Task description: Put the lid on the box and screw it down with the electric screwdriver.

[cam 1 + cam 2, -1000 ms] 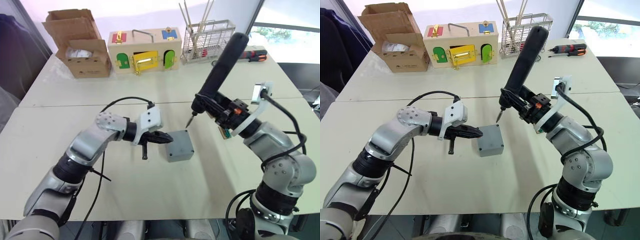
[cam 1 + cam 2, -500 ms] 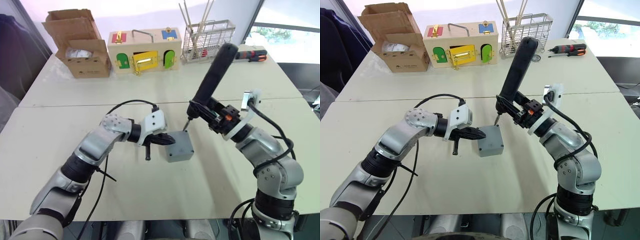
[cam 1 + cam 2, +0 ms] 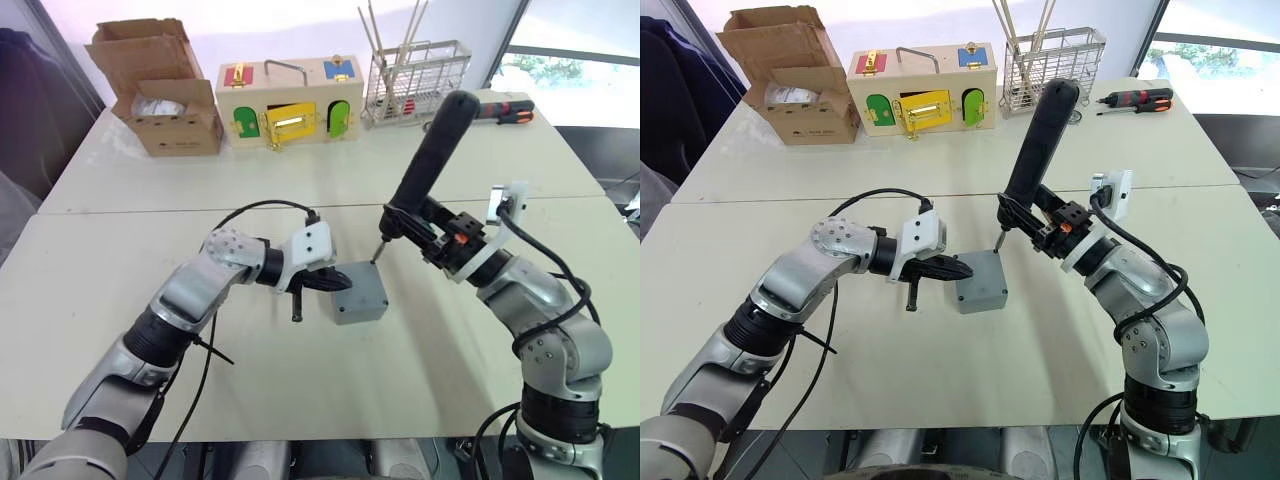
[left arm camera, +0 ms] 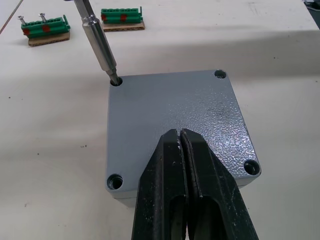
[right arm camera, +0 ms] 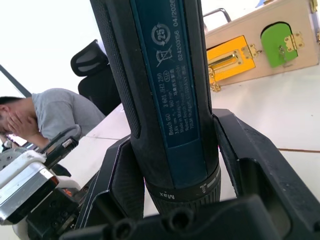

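Two tools are seen at the grey box (image 3: 358, 293), which sits mid-desk (image 3: 300, 380) with the lid (image 4: 175, 120) seated on top. The left tool (image 4: 181, 137), its fingers pressed together, is laid on the lid's near edge, holding nothing. The electric screwdriver (image 3: 425, 170) is gripped by the right tool (image 3: 440, 235), tilted, and its bit is set in a corner screw hole of the lid, at the corner farthest from the left tool. Green terminal blocks (image 4: 46, 33) are seen beyond the box.
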